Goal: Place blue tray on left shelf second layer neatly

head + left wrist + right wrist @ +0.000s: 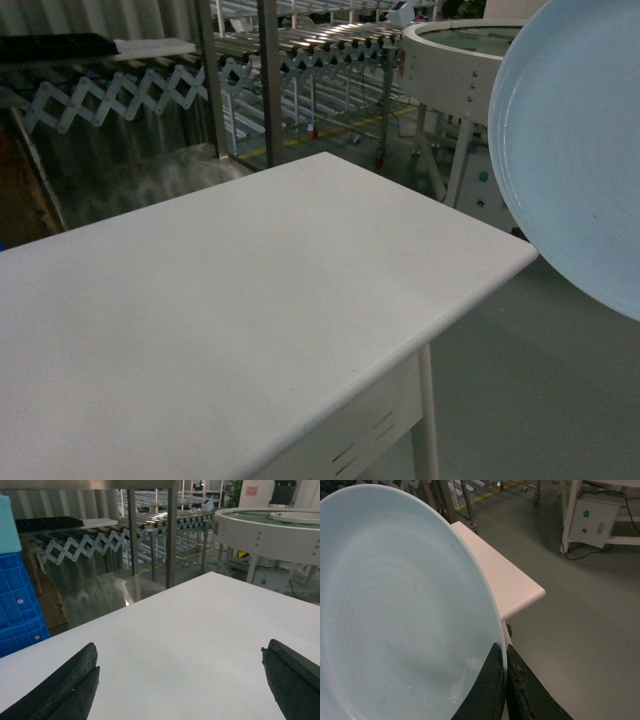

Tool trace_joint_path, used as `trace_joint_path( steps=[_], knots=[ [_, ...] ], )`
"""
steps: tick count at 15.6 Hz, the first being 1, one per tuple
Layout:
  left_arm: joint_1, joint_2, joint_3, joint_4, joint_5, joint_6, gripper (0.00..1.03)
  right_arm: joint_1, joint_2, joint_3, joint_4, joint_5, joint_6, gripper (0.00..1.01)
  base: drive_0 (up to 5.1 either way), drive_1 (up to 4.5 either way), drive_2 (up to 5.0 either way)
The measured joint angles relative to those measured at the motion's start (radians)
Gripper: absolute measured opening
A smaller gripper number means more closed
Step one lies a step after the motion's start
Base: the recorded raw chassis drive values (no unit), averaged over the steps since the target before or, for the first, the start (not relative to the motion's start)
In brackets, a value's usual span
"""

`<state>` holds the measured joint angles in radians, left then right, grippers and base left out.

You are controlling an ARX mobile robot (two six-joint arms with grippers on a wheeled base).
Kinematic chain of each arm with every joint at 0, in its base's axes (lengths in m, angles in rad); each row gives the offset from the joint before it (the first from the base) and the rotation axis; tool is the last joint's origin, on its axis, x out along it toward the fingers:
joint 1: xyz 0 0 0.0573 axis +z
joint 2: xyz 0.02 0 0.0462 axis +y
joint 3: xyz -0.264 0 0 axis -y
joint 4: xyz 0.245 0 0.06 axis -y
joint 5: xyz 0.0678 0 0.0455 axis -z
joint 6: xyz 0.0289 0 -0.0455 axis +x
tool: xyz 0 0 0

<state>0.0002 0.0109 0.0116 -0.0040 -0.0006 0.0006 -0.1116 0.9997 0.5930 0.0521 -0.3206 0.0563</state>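
A: Now, where is the blue tray point(400, 610) held?

B: It is clamped at its rim by the right pincer point(504, 680), whose jaws are closed tight on the edge. The dish is carried tilted, spreading up and to the left of that pincer, above the far corner of the white counter point(250, 300).

A: And the left pincer point(180, 680)?

B: It is spread wide and nothing is held; only bare counter is seen between its fingers.

A: Which way is the shelf?

B: Steel posts point(171, 530) are seen beyond the counter, forward and left of the right pincer. The second layer itself cannot be made out, so a leftward swing is judged necessary.

blue tray point(580, 140) right of table point(250, 300) — raised
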Motion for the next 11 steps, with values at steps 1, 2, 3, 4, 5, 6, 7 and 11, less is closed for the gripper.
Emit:
trace_joint_path(
  steps=[1, 2, 3, 4, 5, 6, 7, 11],
  knots=[
    [0.000, 0.000, 0.000, 0.000, 0.000, 0.000, 0.98, 0.000, 0.000, 0.000, -0.001, 0.000, 0.000, 0.02, -1.5, -1.53, -1.5],
    [0.000, 0.000, 0.000, 0.000, 0.000, 0.000, 0.98, 0.000, 0.000, 0.000, -0.001, 0.000, 0.000, 0.02, -1.5, -1.53, -1.5],
    [0.000, 0.000, 0.000, 0.000, -0.002, 0.000, 0.98, 0.000, -0.001, 0.000, -0.004, 0.000, 0.000, 0.02, -1.5, -1.53, -1.5],
    [-0.001, 0.000, 0.000, 0.001, -0.002, 0.000, 0.98, 0.001, -0.003, 0.001, 0.002, -0.003, 0.000, 0.02, -1.5, -1.53, -1.5],
    [-0.001, 0.000, 0.000, 0.001, -0.002, 0.000, 0.98, 0.000, 0.000, 0.001, -0.003, -0.004, 0.000, 0.02, -1.5, -1.53, -1.5],
    [-0.001, 0.000, 0.000, 0.000, -0.002, 0.000, 0.98, 0.000, 0.000, 0.001, -0.002, -0.001, 0.000, 0.02, -1.5, -1.53, -1.5],
    [-0.001, 0.000, 0.000, 0.001, 0.000, 0.000, 0.98, 0.000, 0.000, 0.001, -0.001, -0.001, 0.000, 0.02, -1.5, -1.53, -1.5],
    [-0.001, 0.000, 0.000, -0.002, 0.000, 0.000, 0.98, 0.000, 0.000, 0.001, -0.003, -0.001, 0.000, 0.02, -1.5, -1.53, -1.5]
  ],
)
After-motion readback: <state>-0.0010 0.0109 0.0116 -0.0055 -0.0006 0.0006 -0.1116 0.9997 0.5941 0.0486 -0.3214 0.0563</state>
